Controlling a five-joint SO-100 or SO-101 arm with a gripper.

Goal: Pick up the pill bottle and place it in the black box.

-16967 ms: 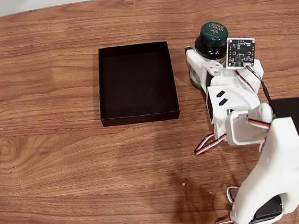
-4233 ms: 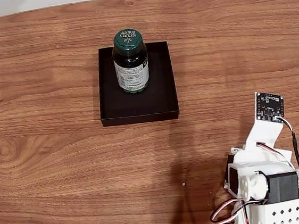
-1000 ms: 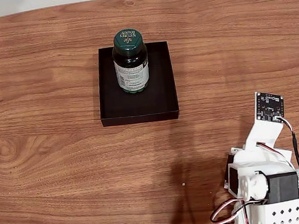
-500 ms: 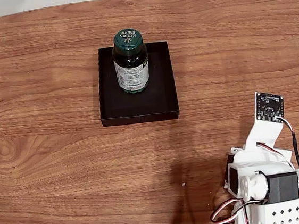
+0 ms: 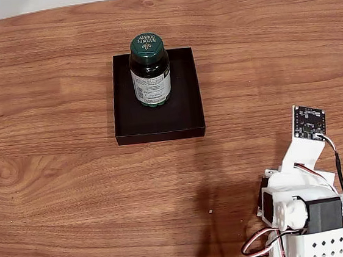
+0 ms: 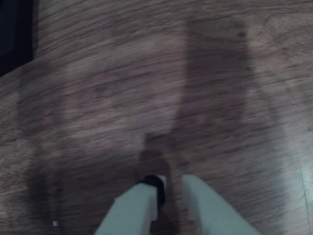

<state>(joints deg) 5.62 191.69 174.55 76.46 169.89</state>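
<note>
In the fixed view the pill bottle (image 5: 150, 70) is seen standing upright inside the black box (image 5: 186, 116), set toward the far half of the tray, with its green cap (image 5: 146, 44) on top and its white label (image 5: 150, 88) turned toward the camera. Nothing is in contact with the bottle, and it is not seen to lean on any wall of the tray. The arm (image 5: 305, 205) is folded at the lower right corner of the wooden table (image 5: 74, 194), well apart from the box. In the wrist view the gripper (image 6: 168, 188) is pointed down at bare wood, and its two pale fingers (image 6: 134, 208) are shown with only a narrow gap between their tips; nothing is held between them, so the jaws are judged to be nearly closed and empty. A dark corner of the black box (image 6: 14, 29) is caught at the upper left of that view, which is dim and somewhat blurred. From this arrangement the task is judged to be done: the bottle has been picked, carried and set down in the tray, released, and the arm is parked clear of it. No step is seen to be left, unless a final rest pose is still wanted.
</note>
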